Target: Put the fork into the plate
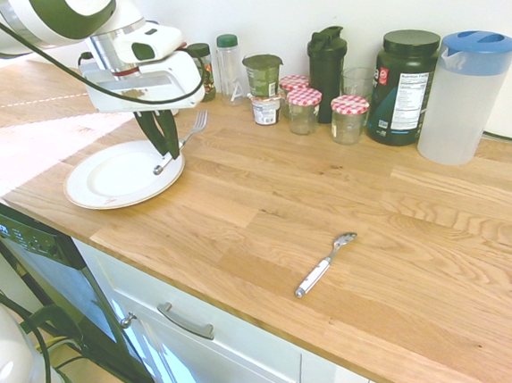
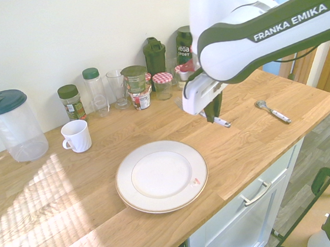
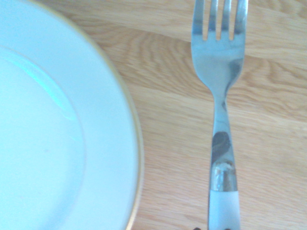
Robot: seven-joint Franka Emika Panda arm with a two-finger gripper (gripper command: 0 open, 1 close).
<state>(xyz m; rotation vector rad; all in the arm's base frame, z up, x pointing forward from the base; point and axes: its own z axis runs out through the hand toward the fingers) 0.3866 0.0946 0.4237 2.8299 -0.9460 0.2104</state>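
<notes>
Now I am in the carrying step: the fork is off the counter and travels toward the plate, but it is not yet over it.

Going from left to right in the first exterior view, the plate (image 1: 103, 189) lies at the near left part of the wooden counter (image 1: 346, 193). It is round and flat, cream-white and glossy, with a wide rim and a thin golden edge line. Just right of it hangs the gripper (image 1: 165, 153), its dark fingers closed on the white handle of the fork (image 1: 182, 139). The fork is slim, with a shiny metal neck and tines; it tilts, the tines higher and pointing to the far right, the handle end in the air beside the plate. In the wrist view the tines are still beside the plate, above bare wood.

I judge that the next move calls for a short shift to the left, until the whole fork is above the plate's flat middle, then lowering and opening the fingers. The glazed surface is probably slippery, so I would release low.

Farther right a spoon (image 1: 323, 264) with a white handle lies on the oiled, striped wood, well apart.
</notes>
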